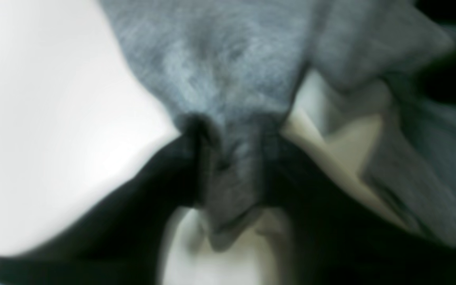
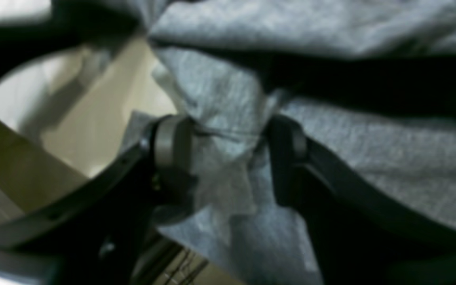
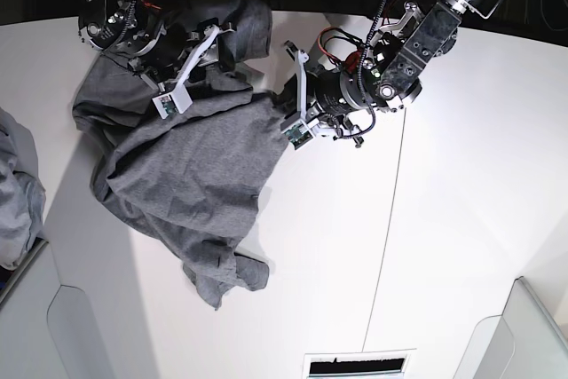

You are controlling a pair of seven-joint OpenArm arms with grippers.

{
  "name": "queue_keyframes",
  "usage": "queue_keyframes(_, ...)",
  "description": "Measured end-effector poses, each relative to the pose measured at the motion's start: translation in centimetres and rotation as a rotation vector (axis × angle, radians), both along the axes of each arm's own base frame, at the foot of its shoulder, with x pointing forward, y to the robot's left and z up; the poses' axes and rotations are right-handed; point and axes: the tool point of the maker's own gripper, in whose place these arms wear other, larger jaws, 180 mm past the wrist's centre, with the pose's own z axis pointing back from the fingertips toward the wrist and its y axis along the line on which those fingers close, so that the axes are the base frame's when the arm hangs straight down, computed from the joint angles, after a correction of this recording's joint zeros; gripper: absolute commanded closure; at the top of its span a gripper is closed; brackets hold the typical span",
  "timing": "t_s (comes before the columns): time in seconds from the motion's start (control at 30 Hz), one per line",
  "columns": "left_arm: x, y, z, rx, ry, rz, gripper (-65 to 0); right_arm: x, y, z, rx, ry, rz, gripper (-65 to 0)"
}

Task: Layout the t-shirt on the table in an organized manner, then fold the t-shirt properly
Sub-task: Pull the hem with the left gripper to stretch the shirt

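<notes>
Shirt: the t-shirt [image 3: 191, 175] lies crumpled toward the far left corner of the surface [image 3: 461, 219], one lobe trailing toward the near edge, the rest bunched up under both arms.
Step in hand: judged to be the spreading stage; both arms have hold of cloth at the far side, and no fold has been made.
Doing it well: pull the two held points apart along the far edge until the cloth between them goes taut, lift enough for the trailing lobe to unroll, then lay it down flat. Check that each grip is on a single edge, not a wad of layers.
Left tool: the left tool [image 1: 228, 158] has its dark fingers drawn close, pinching a narrow tuck of grey fabric between them.
Right tool: the right tool [image 2: 228, 158] stands wider, with a thick bunch of fabric filling the gap and touching both pads [image 2: 172, 140]; it looks like a grip on the shirt.
Beside: another cloth heap [image 3: 18, 193] sits at the left edge.
</notes>
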Motion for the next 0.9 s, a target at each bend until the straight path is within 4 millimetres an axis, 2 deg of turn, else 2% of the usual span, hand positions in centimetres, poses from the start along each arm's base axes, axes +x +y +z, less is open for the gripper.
queue_keyframes(0.1, 0.5, 0.4, 0.0, 0.027, -0.021, -0.01, 0.0, 0.3, -0.6, -0.7, -0.031, 0.0, -0.019, -3.7)
queue_keyframes(0.13, 0.7, 0.6, 0.0, 0.036, -0.029, -0.013, 0.0, 0.4, -0.8, -0.7, -0.044, -0.008, -0.018, 0.0)
queue_keyframes(0.23, 1.8, 1.7, 0.3, 0.069, -0.051, -0.013, 0.0, 0.6, -1.9, -0.8, -0.083, -0.026, -0.006, 0.0)
queue_keyframes(0.3, 3.1, 3.3, 0.5, 0.115, -0.076, 0.02, 0.0, 0.6, -3.2, -0.9, -0.113, -0.027, 0.007, 0.0)
queue_keyframes(0.4, 5.2, 5.6, 1.3, 0.17, -0.12, 0.061, 0.0, 0.8, -6.3, -1.0, -0.185, -0.03, 0.0, 0.0)
queue_keyframes(0.5, 6.2, 7.0, 1.8, 0.199, -0.141, 0.065, 0.0, 1.0, -8.7, -0.9, -0.243, -0.034, -0.009, 0.0)
queue_keyframes(0.67, 7.5, 9.3, 2.5, 0.249, -0.171, 0.066, 0.0, 1.0, -9.5, -0.9, -0.262, -0.034, -0.008, 0.0)
queue_keyframes(0.73, 8.1, 10.1, 2.9, 0.273, -0.177, 0.073, 0.0, 1.1, -9.0, -0.7, -0.218, -0.031, -0.027, -8.8)
queue_keyframes(0.77, 8.4, 10.4, 3.1, 0.288, -0.177, 0.078, -1.8, 1.1, -8.7, -0.6, -0.195, -0.029, -0.036, -14.1)
queue_keyframes(0.8, 8.6, 10.6, 3.1, 0.301, -0.172, 0.082, -8.0, 1.1, -8.3, -0.5, -0.169, -0.029, -0.044, -18.4)
queue_keyframes(0.87, 8.6, 10.8, 3.0, 0.317, -0.151, 0.09, -21.4, 1.2, -7.9, -0.2, -0.142, -0.029, -0.049, -21.3)
queue_keyframes(0.9, 8.5, 11.0, 2.9, 0.327, -0.137, 0.095, -25.4, 1.2, -7.8, 0.0, -0.144, -0.026, -0.045, -21.3)
